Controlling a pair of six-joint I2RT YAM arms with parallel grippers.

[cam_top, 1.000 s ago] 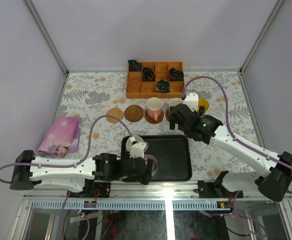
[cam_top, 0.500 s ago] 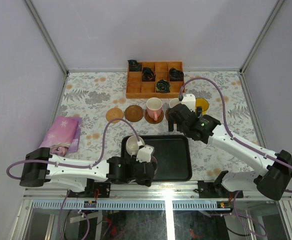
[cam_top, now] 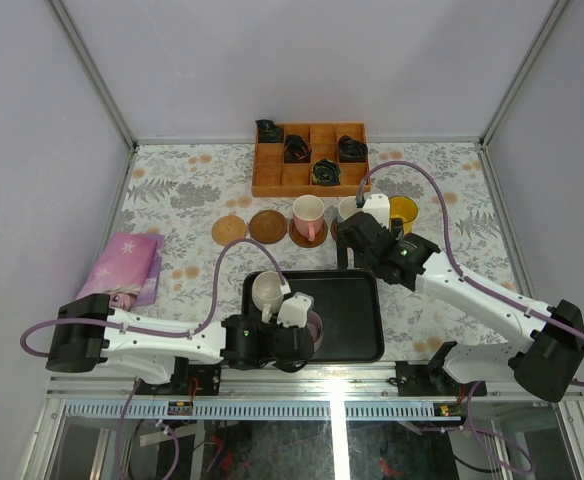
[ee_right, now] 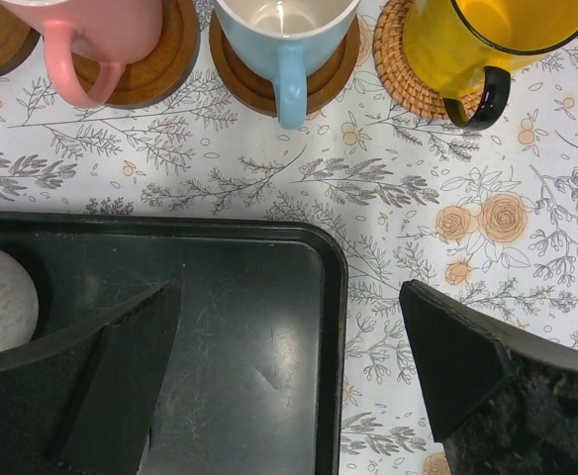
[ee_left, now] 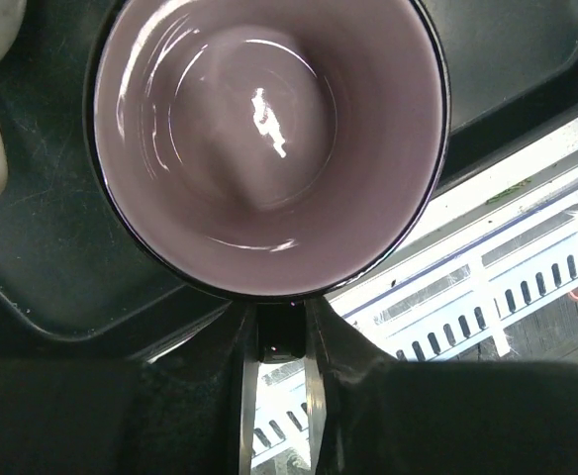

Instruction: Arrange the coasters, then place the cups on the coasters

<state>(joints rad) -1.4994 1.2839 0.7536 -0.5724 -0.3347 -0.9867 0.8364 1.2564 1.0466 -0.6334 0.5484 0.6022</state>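
Observation:
A mauve cup stands at the near edge of the black tray, and my left gripper is shut on its dark handle. In the top view the left gripper sits beside the mauve cup. A cream cup stands in the tray's left part. The pink cup, blue cup and yellow cup each rest on a coaster. Two bare coasters lie to their left. My right gripper hangs open over the tray's far right corner.
An orange square-celled box with small dark objects stands at the back. A pink printed pouch lies at the left. The table carries a flowered cloth, with grey walls around and a metal rail at the near edge.
My left gripper has swung right along the tray's near edge and closed on the mauve cup's handle. The right arm has sunk slightly and stays open.

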